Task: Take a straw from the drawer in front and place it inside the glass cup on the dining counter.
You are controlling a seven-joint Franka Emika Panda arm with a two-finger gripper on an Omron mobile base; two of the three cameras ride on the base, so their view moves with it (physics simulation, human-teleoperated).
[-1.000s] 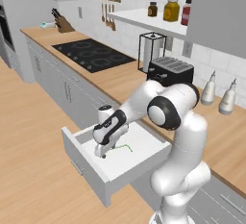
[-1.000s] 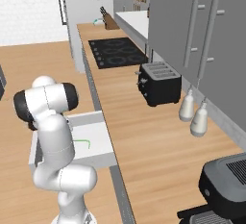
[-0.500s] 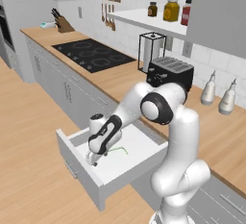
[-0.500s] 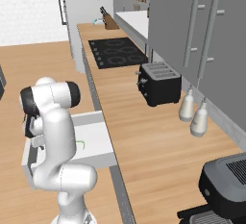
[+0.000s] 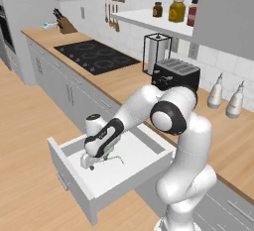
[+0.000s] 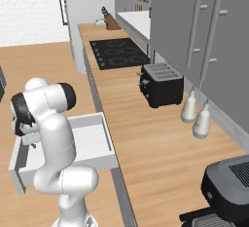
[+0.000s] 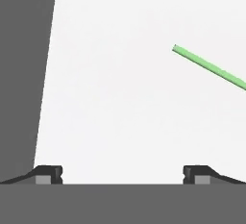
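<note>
Tool (image 5: 87, 164) lowered into the open drawer (image 5: 74, 175), fingers spread wide, grasping nothing. In the hand view, tool (image 7: 122, 172) seen from above with both dark fingertips (image 7: 48, 174) at the bottom, well apart, bare white drawer floor between them. Straw (image 7: 209, 67), thin and light green, lying flat on that floor ahead of the tool and off toward its right fingertip, slanted, its far end cut off by the picture's edge; not touching either finger. Dark drawer wall just beyond the left fingertip.

From the left base view: straw (image 5: 115, 158) just beside the tool, on the side nearer the desk (image 5: 134, 84), resting on the white interior. Drawer pulled out from under the desk edge, light grey front facing away from the cabinets. Behind the tool, on the desk: black toaster (image 5: 175, 74), black cooktop (image 5: 95, 56) farther along, two pale bottles (image 5: 225, 96) near the wall.

From the right base view: drawer (image 6: 92, 141) open beside the arm, tool itself partly hidden behind the robot's white body.
</note>
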